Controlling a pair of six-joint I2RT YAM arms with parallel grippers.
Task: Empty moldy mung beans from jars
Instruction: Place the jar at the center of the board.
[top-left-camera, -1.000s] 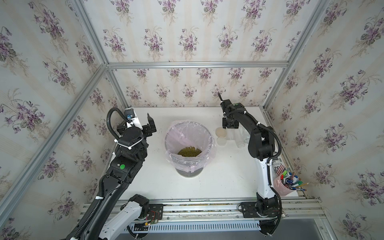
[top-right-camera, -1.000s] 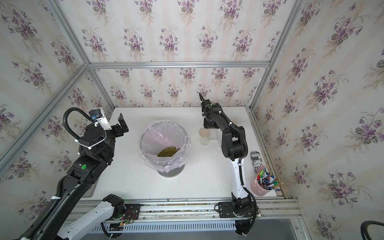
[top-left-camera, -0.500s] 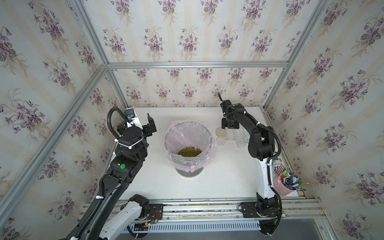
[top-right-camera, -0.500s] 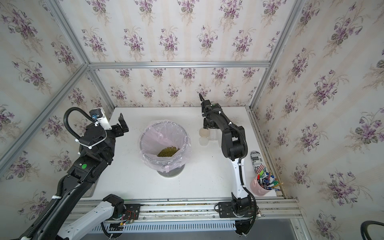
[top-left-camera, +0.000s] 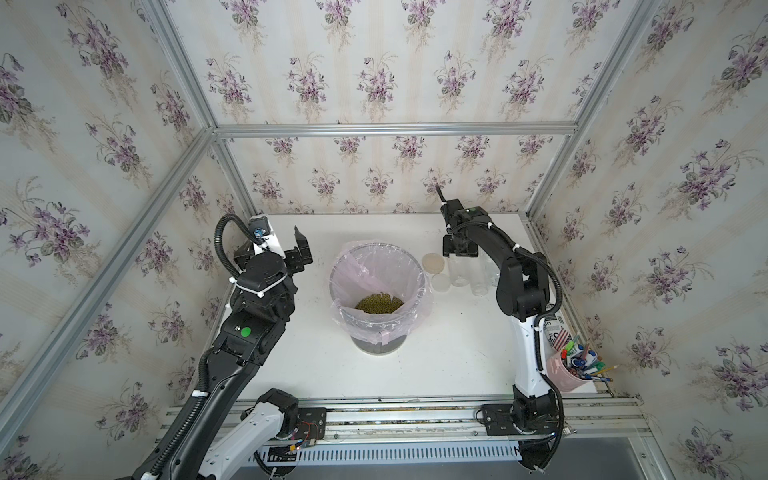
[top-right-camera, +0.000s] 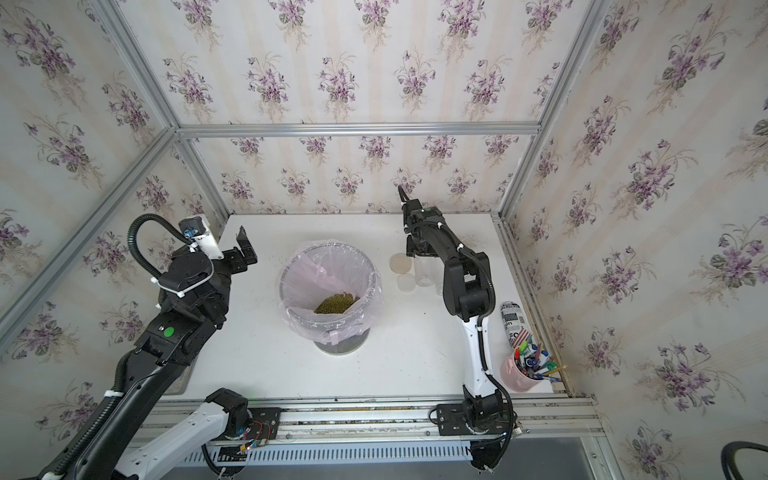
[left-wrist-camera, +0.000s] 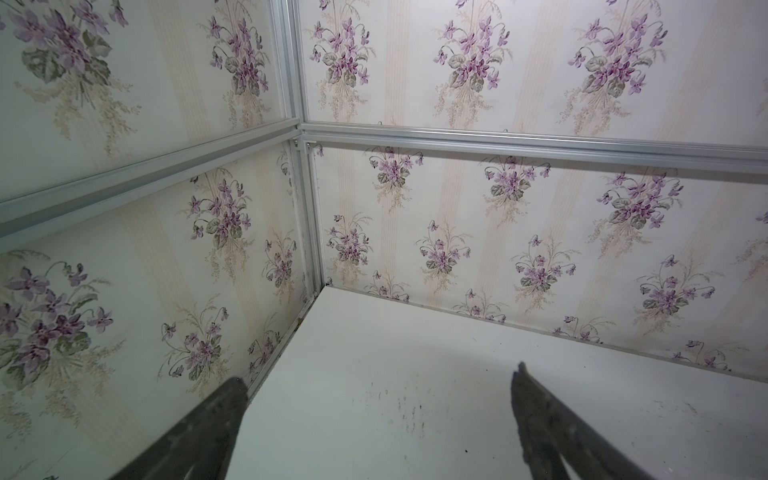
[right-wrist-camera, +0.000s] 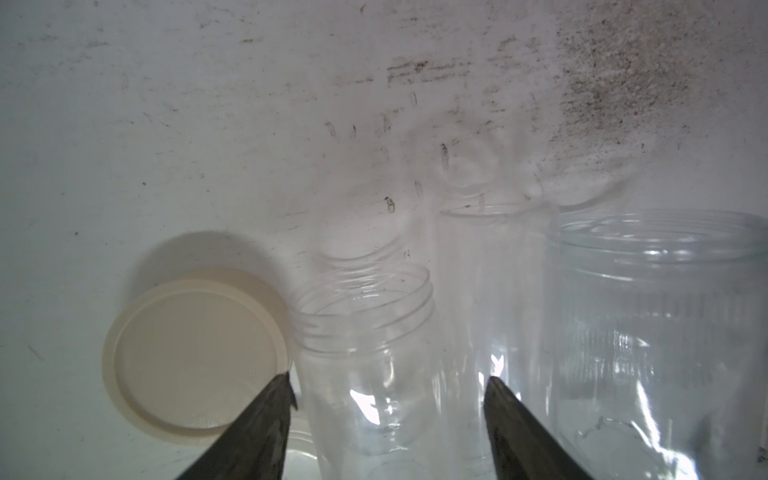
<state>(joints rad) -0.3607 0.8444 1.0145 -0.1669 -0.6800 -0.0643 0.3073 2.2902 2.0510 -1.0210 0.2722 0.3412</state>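
Both top views overlook the whole table (top-left-camera: 457, 353); close wrist views: left faces wall (left-wrist-camera: 498, 232), right jars (right-wrist-camera: 374, 353).

Both top views: right arm (top-left-camera: 519, 286) covers part of the jars (top-left-camera: 460, 274), so their count is unclear there. Printed can (top-left-camera: 555, 332) mostly behind that arm in a top view. Bin (top-left-camera: 376, 348) sides mostly under the pink liner (top-left-camera: 365, 274). Mung beans (top-right-camera: 336, 303): single beans too small to resolve. Right wrist view: jars cut off by the frame edge, widest jar (right-wrist-camera: 665, 332) on two sides; whitish lid (right-wrist-camera: 301, 446) mostly behind a right gripper (right-wrist-camera: 388, 384) finger. Left wrist view: left gripper (left-wrist-camera: 380, 374) fingers run off frame
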